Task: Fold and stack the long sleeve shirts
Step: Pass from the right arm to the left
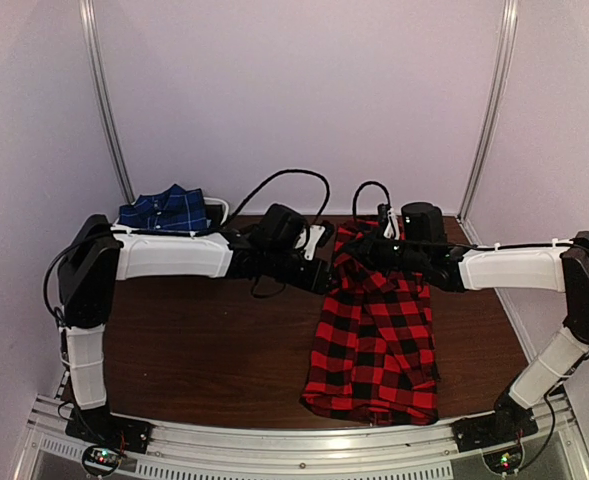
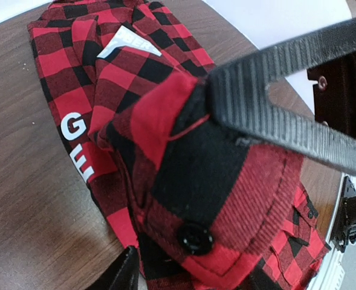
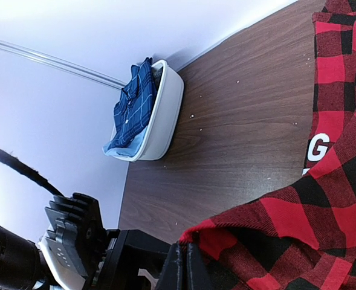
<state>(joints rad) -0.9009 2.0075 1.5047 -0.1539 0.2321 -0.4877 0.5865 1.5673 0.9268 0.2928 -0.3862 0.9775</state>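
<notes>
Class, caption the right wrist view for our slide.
Right gripper pinches the red-and-black shirt; navy shirt sits in a white bin beyond.

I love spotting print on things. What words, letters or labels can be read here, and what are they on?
"G", with "E" below it: white block letters on the red-and-black shirt; the rest is hidden in folds.
White neck label inside that shirt: grey print, too blurred to read.
On the navy shirt: no text visible.

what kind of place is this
Probably a robot lab booth: plain pale walls and metal frame posts enclose a wooden table with a left arm and right arm bolted at its near edge.
</notes>
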